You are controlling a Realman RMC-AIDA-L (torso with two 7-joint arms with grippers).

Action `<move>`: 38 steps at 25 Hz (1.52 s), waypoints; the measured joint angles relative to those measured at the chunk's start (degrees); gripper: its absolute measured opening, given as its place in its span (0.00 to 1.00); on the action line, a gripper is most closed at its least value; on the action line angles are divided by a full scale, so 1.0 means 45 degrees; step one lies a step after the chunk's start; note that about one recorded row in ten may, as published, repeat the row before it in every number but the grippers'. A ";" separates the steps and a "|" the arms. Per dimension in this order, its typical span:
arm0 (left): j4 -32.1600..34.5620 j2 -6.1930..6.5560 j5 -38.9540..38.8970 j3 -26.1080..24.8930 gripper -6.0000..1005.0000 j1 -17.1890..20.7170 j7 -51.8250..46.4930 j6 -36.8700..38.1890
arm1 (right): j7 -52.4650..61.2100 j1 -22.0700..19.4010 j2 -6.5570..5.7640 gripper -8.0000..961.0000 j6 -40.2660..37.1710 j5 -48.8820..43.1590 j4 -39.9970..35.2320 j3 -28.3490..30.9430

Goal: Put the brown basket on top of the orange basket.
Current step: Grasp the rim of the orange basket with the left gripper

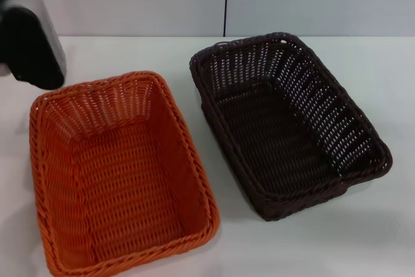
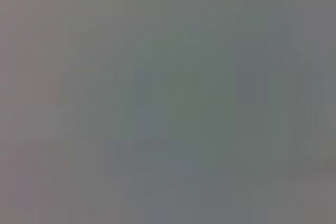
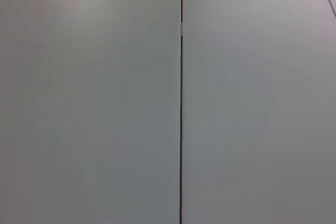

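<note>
The orange basket [image 1: 117,173] sits empty on the white table at the front left in the head view. To its right, a small gap away, the brown basket [image 1: 285,124] rests empty on the table, turned at a slight angle. A dark and grey part of my left arm [image 1: 29,37] hangs above the table's back left corner, just behind the orange basket and not touching it. My right arm is out of view. Neither wrist view shows a basket.
The white table [image 1: 363,238] extends around both baskets. A pale wall with a dark vertical seam [image 1: 225,1] stands behind the table; the same seam [image 3: 181,103] fills the right wrist view. The left wrist view shows only a plain grey surface.
</note>
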 joint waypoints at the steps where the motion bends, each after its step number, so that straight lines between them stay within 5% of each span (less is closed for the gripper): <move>1: 0.0639 0.0011 0.2053 0.1153 0.84 -0.0254 -0.0235 0.2752 | -0.0001 0.0017 -0.0017 0.68 0.0028 0.0000 -0.0001 0.0038; 3: 0.2245 0.0037 0.5228 0.2144 0.84 -0.0730 -0.2321 0.5858 | -0.0001 0.0046 -0.0027 0.68 0.0042 0.0001 -0.0001 0.0083; 4: 0.2245 0.0037 0.5228 0.2144 0.84 -0.0730 -0.2321 0.5858 | -0.0001 0.0062 -0.0027 0.68 0.0043 0.0000 -0.0001 0.0085; 5: 0.3136 0.0042 0.6809 0.2341 0.84 -0.1026 -0.4964 0.7528 | -0.0002 0.0070 -0.0028 0.68 0.0043 0.0001 -0.0003 0.0086; 8: 0.3831 0.0048 0.7956 0.2407 0.84 -0.1291 -0.8905 0.9452 | -0.0001 0.0076 -0.0030 0.68 0.0043 0.0000 -0.0025 0.0085; 9: 0.3831 0.0048 0.7956 0.2407 0.84 -0.1291 -0.8905 0.9452 | -0.0001 0.0075 -0.0032 0.68 0.0040 -0.0001 -0.0031 0.0086; 11: 0.4135 0.0065 0.8194 0.2328 0.83 -0.1368 -1.4362 1.0758 | -0.0001 0.0074 -0.0033 0.68 0.0014 -0.0019 -0.0035 0.0084; 17: 0.4336 0.0173 0.8283 0.2109 0.83 -0.1116 -2.2838 1.0796 | 0.0000 -0.0050 0.0024 0.68 -0.0060 -0.0061 -0.0215 0.0078; 18: 0.4336 0.0173 0.8283 0.2109 0.83 -0.1116 -2.2838 1.0796 | 0.0000 -0.0074 0.0036 0.68 -0.0060 -0.0069 -0.0230 0.0077; 20: 0.4611 0.0440 0.8915 0.1719 0.83 -0.0860 -2.8473 0.9922 | 0.0039 -0.0106 0.0059 0.68 -0.0064 -0.0072 -0.0239 0.0077; 23: 0.4995 0.0741 0.9689 0.1619 0.83 -0.0793 -3.1418 0.9452 | 0.0081 -0.0169 0.0116 0.68 -0.0080 -0.0029 -0.0238 0.0078; 24: 0.6037 0.1347 1.1250 0.1615 0.83 -0.0867 -3.5764 0.9254 | 0.0085 -0.0195 0.0139 0.68 -0.0084 -0.0020 -0.0237 0.0077; 26: 0.7551 0.1885 1.3404 0.1610 0.83 -0.1076 -4.0534 1.0026 | 0.0092 -0.0233 0.0165 0.68 -0.0088 -0.0010 -0.0230 0.0077; 27: 0.7551 0.1885 1.3404 0.1610 0.83 -0.1076 -4.0534 1.0026 | 0.0093 -0.0241 0.0169 0.68 -0.0089 -0.0005 -0.0221 0.0080; 28: 0.8254 0.1978 1.4707 0.1493 0.83 -0.1116 -4.3218 1.1143 | 0.0095 -0.0243 0.0177 0.68 -0.0091 -0.0001 -0.0208 0.0089; 33: 0.7984 0.1708 1.6343 0.0552 0.83 -0.0493 -4.5389 1.2031 | 0.0101 -0.0244 0.0210 0.68 -0.0069 0.0024 -0.0143 0.0231; 38: 0.7417 0.1632 1.7265 0.0010 0.82 0.0070 -4.3851 1.1949 | 0.0106 -0.0180 0.0316 0.68 -0.0016 0.0032 -0.0154 0.0478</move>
